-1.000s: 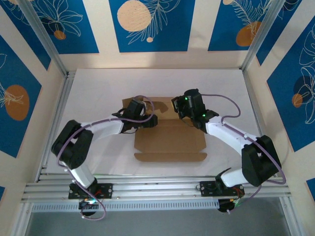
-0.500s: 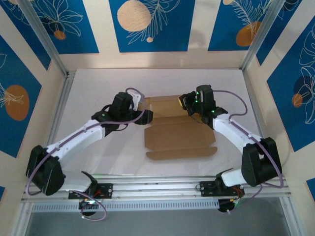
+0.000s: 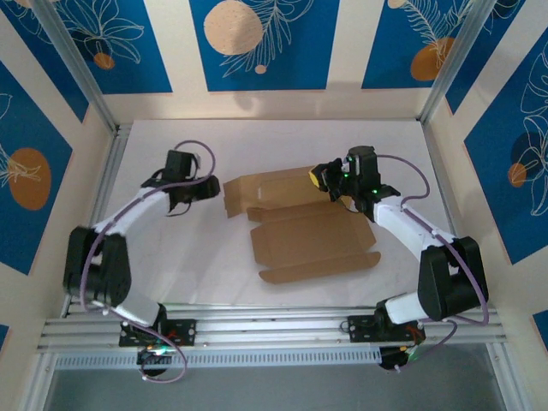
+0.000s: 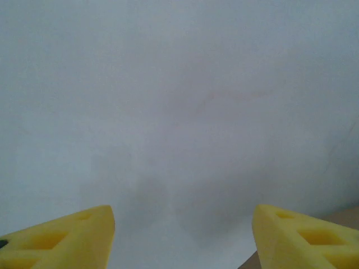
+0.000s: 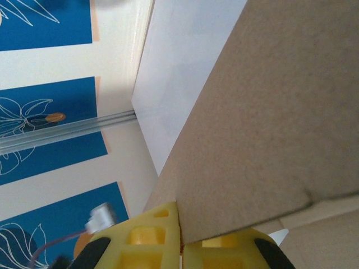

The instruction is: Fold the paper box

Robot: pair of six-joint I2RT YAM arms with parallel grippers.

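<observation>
**Far flap [image 3: 270, 190] pinched at its right end, already held turned up along its crease**

The box [image 3: 312, 244] lies in the middle of the table [image 3: 171, 257], mostly flat, with the far flap toward the back. The right gripper [image 3: 321, 178] is clamped on that flap's right end, and in the wrist view cardboard is seen nipped between the closed jaws. The left gripper [image 3: 202, 190] hovers over bare table just left of the box, jaws apart and nothing held. The flap is best swung about its crease rather than pulled, since the card is judged light enough to slide. The box's near part should now be pinned by the left gripper, so that the flap is folded evenly and not twisted.
</observation>
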